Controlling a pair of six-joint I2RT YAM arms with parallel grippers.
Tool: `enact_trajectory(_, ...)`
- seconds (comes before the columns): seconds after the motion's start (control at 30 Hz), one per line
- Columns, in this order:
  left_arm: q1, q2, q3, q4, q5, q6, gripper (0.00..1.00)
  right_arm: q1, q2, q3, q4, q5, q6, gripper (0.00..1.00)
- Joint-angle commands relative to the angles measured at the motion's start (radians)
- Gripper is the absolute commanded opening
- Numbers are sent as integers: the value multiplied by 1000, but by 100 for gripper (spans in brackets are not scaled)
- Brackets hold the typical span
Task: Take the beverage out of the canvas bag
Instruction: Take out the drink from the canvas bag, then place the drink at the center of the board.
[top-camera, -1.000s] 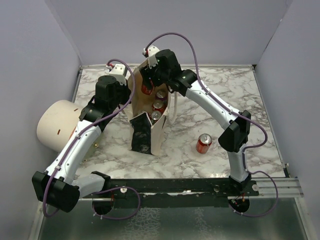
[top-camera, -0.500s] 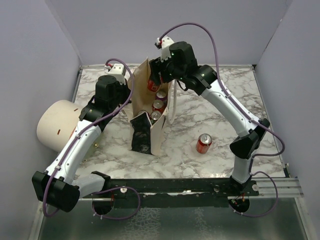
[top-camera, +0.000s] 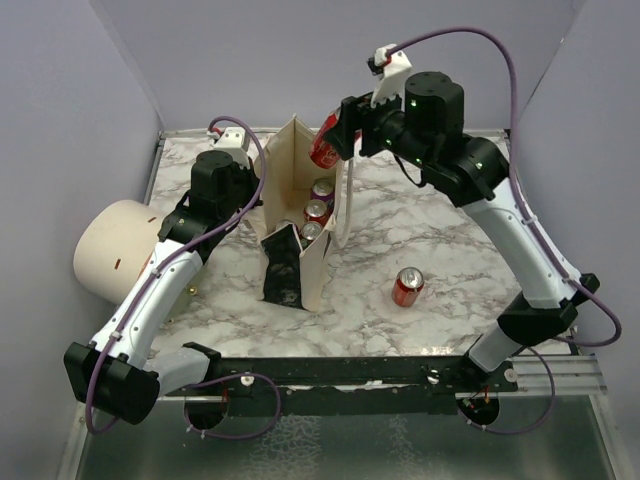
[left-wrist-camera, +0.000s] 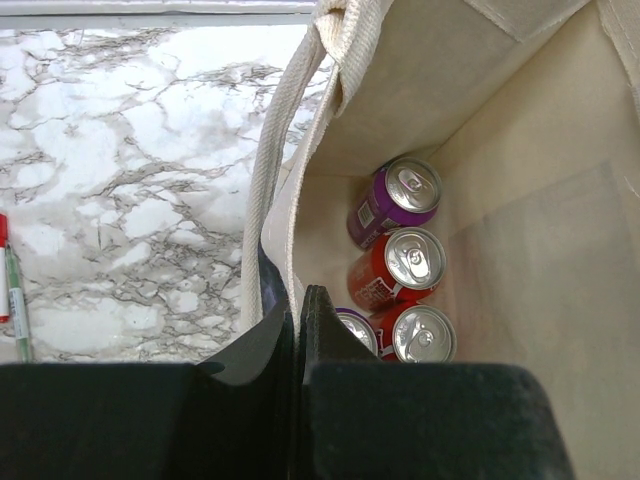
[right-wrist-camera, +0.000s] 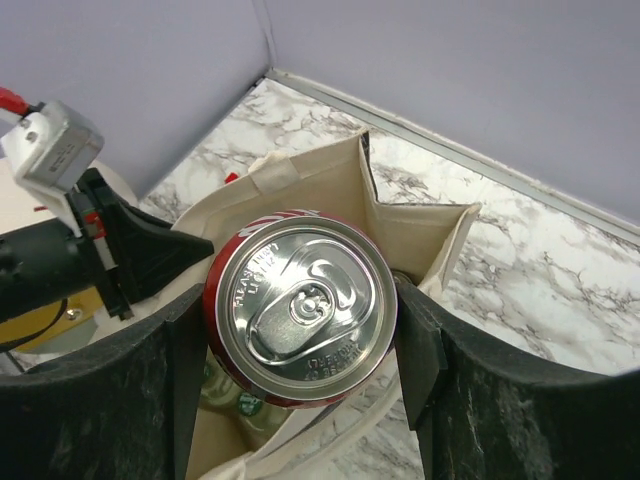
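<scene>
On your bench (top-camera: 450, 200) the canvas bag (top-camera: 288, 175) stands open, and your left fingers (left-wrist-camera: 335, 345) are clenched on its rim. Your right fingers (right-wrist-camera: 418, 350) grasp a red can (right-wrist-camera: 300, 305), tilted, above the bag's mouth. I judge it out, with only the set-down left. Another red can (top-camera: 408, 287) stands on the bench, and more cans (left-wrist-camera: 415, 260) wait inside.
</scene>
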Motion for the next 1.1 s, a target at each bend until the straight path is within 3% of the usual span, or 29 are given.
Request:
enact_trajectory(0.0,7,-40,54,88,-40,-8,0,1,-167,-48,90,45,39,2)
enact_trajectory(0.57,7,-48,67,101,-23,-25,0,1,-393,-265,-178,339,59,2)
enact_trajectory(0.83,5,-74,33,97,9,-28,0,-7,-403,-506,-94,565,73,2)
enact_trajectory(1.07,6,-86,26,51,42,-29,0,-121,-354,-699,71,560,63,2)
